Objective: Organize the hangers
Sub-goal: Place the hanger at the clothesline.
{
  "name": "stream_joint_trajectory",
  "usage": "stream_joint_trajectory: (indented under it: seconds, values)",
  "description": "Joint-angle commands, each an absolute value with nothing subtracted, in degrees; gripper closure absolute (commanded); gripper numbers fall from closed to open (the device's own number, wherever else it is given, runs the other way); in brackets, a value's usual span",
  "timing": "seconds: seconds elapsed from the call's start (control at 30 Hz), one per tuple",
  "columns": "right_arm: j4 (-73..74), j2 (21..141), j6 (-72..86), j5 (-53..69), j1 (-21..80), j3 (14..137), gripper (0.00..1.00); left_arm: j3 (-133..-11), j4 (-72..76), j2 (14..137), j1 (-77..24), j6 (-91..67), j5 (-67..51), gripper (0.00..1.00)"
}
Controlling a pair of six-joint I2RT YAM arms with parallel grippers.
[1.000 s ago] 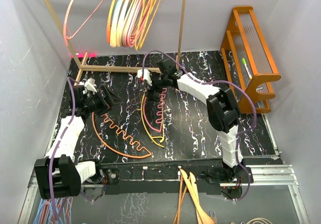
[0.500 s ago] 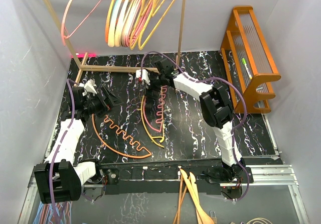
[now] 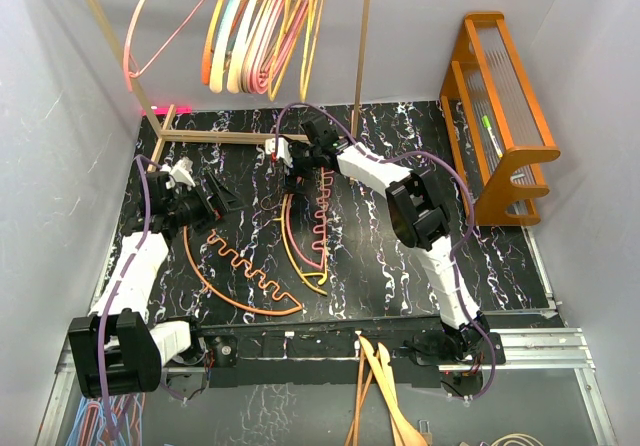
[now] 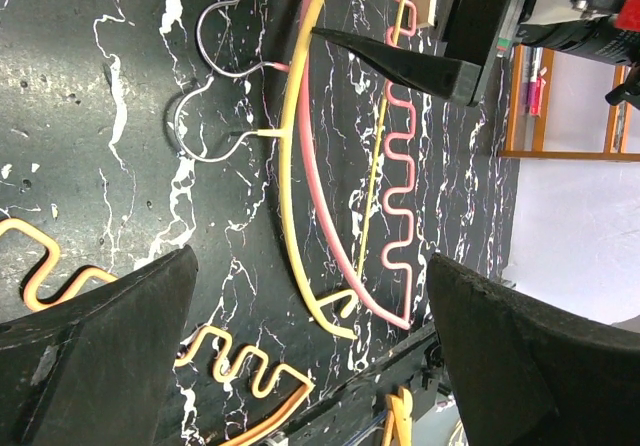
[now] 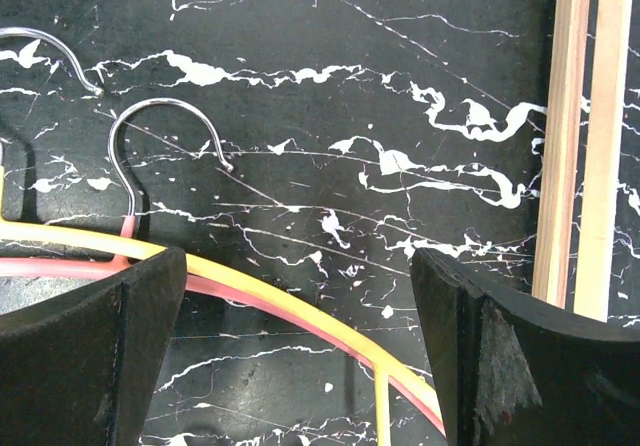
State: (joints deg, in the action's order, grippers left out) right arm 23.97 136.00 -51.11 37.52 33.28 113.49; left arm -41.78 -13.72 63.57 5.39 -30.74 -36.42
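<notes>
Right gripper [image 3: 297,170]: is hovering over the far middle of the table [image 3: 400,256] with its jaws spread wide, holding nothing.
Left gripper [image 3: 222,198]: is standing equally wide and empty, off to the left side.
Yellow hanger [image 5: 300,311]: is lying flat on the table directly beneath the right gripper. Its curved shoulder is sweeping from the left finger [image 5: 90,356] toward the lower right of the right wrist view.
Pink hanger [image 4: 395,186]: is lying nested against the yellow hanger, its wavy bar turned away from the left arm.
Hooks [image 5: 160,131]: are pointing toward the left arm's side, clear of both fingers.
Long axis of the pair: is running from the far edge toward the near edge.
Orange hanger [image 3: 240,271]: is lying apart, nearer the left arm.
Hung hangers [image 3: 262,36]: are hanging in a bunch at the far end.
Nearer arm: the right is sitting right over the pair, while the left is looking on from the side.
Governing relation: the shoulder is running nearly along the line between the fingers, so a wrist turn is probably needed before closing.
</notes>
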Motion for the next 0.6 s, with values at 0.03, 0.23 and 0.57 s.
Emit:
stream_joint_trajectory:
  seconds: [0.03, 0.23, 0.57]
  values:
    - [22.53, 135.82, -52.67, 36.38, 32.60, 115.22, 0.01, -42.06, -13.25, 64.96, 5.20, -29.13, -38.99, 0.03]
    - [22.82, 136.53, -53.45, 35.13, 32.13, 114.64, 0.01, -41.54, -12.93, 64.78, 5.23, -28.82, -37.77, 0.03]
    - [30.16, 138.52, -55.54, 36.58, 29.73, 118.76, 0.04, -42.25, -14.40, 65.41, 5.20, -27.42, -37.71, 0.03]
